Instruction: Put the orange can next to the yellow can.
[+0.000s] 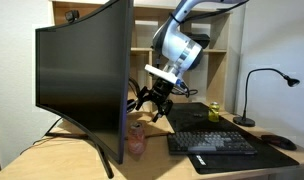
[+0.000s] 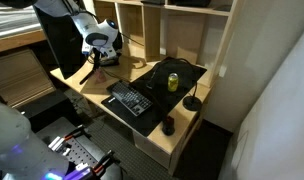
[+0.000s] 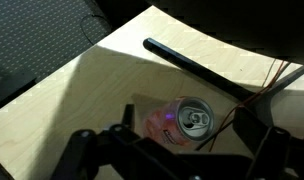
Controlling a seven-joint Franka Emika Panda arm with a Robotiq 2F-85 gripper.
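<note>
The orange can [image 3: 164, 122] stands upright on the wooden desk. In the wrist view I see it from above, with its metallic top [image 3: 195, 119] between my two fingers. My gripper [image 3: 184, 130] is open and hovers above the can without touching it. In an exterior view the gripper [image 1: 152, 101] hangs over the orange can [image 1: 138, 140], beside the monitor. The yellow can [image 1: 214, 110] stands on the black mat behind the keyboard and also shows in the other exterior view [image 2: 173, 82]. There the orange can shows below the gripper.
A large curved monitor [image 1: 82, 75] stands close beside the can, its dark stand leg [image 3: 192, 62] across the desk. A black keyboard [image 1: 212, 143] lies between the cans. A desk lamp [image 1: 248, 100], a mouse [image 1: 277, 142], thin cables [image 3: 254, 92] and shelves [image 2: 182, 35] behind.
</note>
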